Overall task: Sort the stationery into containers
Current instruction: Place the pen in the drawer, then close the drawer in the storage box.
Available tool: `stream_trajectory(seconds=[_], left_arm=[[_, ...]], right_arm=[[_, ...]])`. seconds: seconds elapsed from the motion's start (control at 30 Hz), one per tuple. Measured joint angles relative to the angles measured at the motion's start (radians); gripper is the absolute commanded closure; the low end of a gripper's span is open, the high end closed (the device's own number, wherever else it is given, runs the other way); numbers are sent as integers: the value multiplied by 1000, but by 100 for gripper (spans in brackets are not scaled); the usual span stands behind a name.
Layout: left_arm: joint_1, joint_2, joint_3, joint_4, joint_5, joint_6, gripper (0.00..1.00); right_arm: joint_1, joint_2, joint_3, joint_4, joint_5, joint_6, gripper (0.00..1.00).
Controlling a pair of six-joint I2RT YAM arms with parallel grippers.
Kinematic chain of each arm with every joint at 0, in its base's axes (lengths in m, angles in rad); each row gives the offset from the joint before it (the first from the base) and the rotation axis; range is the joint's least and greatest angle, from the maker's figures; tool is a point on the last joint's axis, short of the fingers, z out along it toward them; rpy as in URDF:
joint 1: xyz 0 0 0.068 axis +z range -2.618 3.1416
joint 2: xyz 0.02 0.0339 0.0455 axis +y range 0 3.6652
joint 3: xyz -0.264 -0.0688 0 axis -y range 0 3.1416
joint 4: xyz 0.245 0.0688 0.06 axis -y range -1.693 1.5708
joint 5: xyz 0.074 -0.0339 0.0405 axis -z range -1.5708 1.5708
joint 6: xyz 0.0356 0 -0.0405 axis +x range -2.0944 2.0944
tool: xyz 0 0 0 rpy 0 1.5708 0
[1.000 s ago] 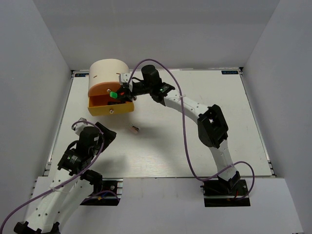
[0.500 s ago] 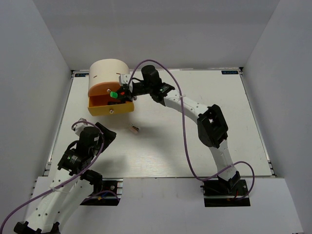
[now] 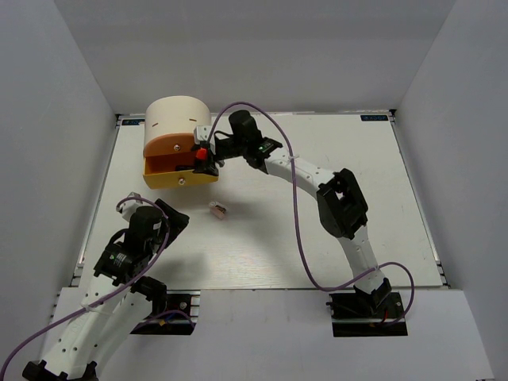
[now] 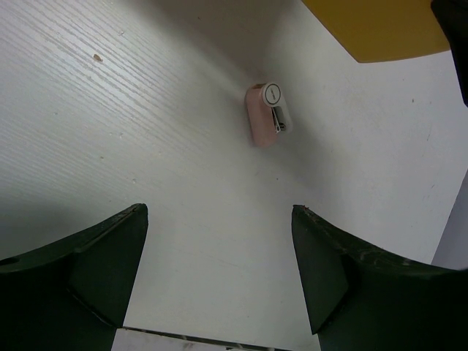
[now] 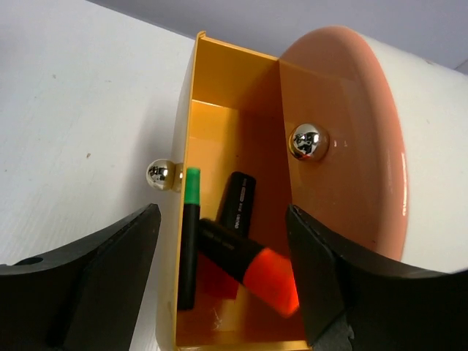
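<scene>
Green-capped marker lies in yellow drawer of organiser, 11 o'clock on worktop. Orange-capped marker slanted beside it. My right claw released, empty, above drawer. Risk: if I withdraw low, fingers snag drawer wall. Pink mini stapler loose at drawer's 5 o'clock. Left claw spread, empty.

The top camera looks steeply down on the whole table. Left wrist views the stapler closely, 9 o'clock overhead; right wrist, the organiser at 11 o'clock.
</scene>
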Motion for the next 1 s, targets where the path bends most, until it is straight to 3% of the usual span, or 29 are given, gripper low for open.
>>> stream_trajectory(seconds=[0.2,0.43,0.5,0.57,0.67,0.73,0.8,0.83,0.93,1.0], left_arm=[[0,-1,-2,5,-5,0,10],[0,2,-13,16,-6,0,10],[0,2,-17,32,-6,0,12],[0,6,-28,55,-5,-1,19],[0,34,-59,119,-5,6,25],[0,71,-78,175,-4,21,37],[1,125,-81,231,-8,57,46],[2,150,-80,264,-11,74,48],[6,274,-47,335,-26,162,55],[6,373,-1,370,-32,214,53]], right_arm=[[0,-29,-47,9,-3,3,33],[-8,-121,-85,41,4,53,57],[-15,-164,-109,65,14,78,75],[-24,-213,-142,79,29,99,100],[-40,-282,-195,90,78,136,100],[-54,-328,-227,84,117,148,100],[-71,-365,-254,70,151,158,81],[-81,-385,-269,56,166,166,77],[-126,-443,-340,3,202,171,75],[-158,-486,-404,-43,217,177,75]])
